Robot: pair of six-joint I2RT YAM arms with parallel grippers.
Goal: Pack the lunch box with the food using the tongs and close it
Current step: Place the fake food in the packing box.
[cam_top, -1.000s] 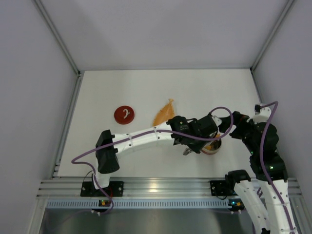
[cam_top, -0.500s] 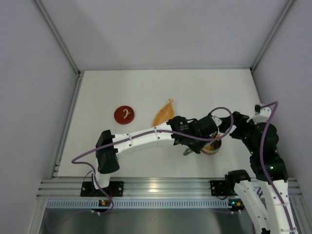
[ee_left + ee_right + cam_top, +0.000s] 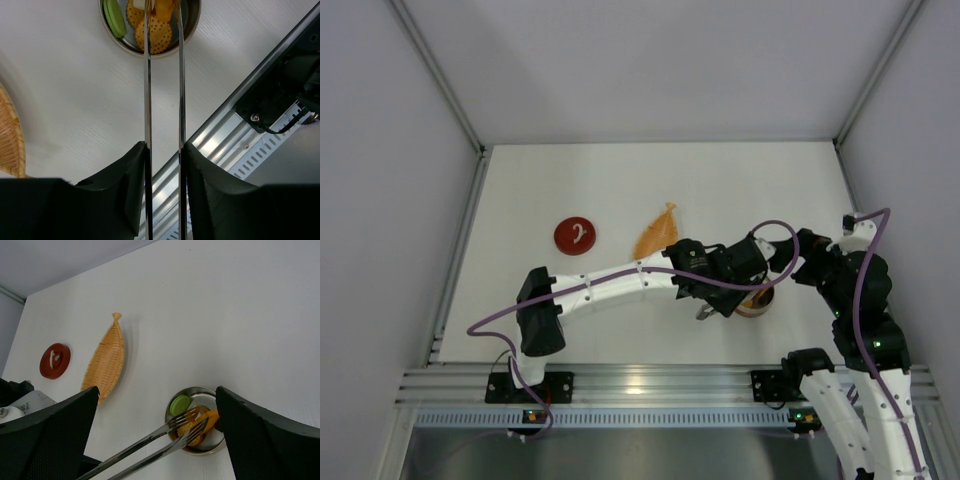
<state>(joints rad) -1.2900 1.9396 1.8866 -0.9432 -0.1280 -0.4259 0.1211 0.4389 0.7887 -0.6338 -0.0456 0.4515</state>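
Lunch box [image 3: 195, 20], round steel, unlidded, on the surface [image 3: 75, 90] by the right arm, holding food [image 3: 155, 32]; tongs [image 3: 146, 100], clamped in the left end effector [image 3: 163, 150], tips on an orange piece inside; right end effector [image 3: 156, 390] spread wide, empty; step judged: depositing; next: release, then fetch the red lid [image 3: 55, 360].

We see a robotics lab cell: a white desk [image 3: 570, 180] boxed in by plain grey panels [image 3: 650, 60], and along the desk's near edge a slotted aluminium rail [image 3: 650, 385] carrying the left arm [image 3: 610, 283] and right arm [image 3: 865, 300].
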